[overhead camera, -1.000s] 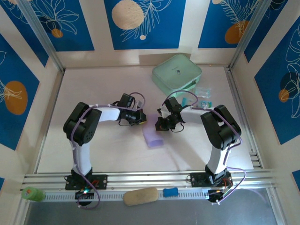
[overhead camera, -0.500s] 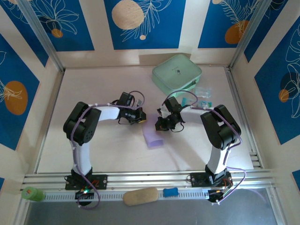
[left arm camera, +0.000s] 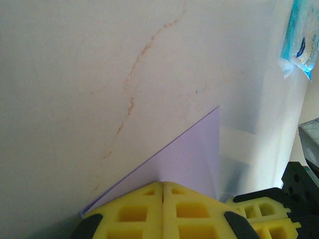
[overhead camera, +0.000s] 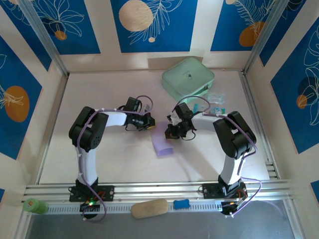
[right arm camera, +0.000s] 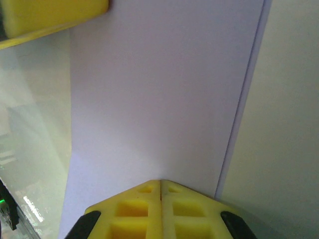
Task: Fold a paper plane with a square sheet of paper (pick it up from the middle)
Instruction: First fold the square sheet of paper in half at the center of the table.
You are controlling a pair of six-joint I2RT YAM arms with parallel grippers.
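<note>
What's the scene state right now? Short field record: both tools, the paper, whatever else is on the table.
left tool: shut, pressing on an edge of the paper
right tool: shut, pressing on the same sheet
square sheet of paper: lavender, under both tools at mid-table; not yet plane-shaped; contact with the table unclear
mint-green case: far side of the table, apart from both tools
blue packets: just right of the case, by the right arm
table: pale surface
</note>
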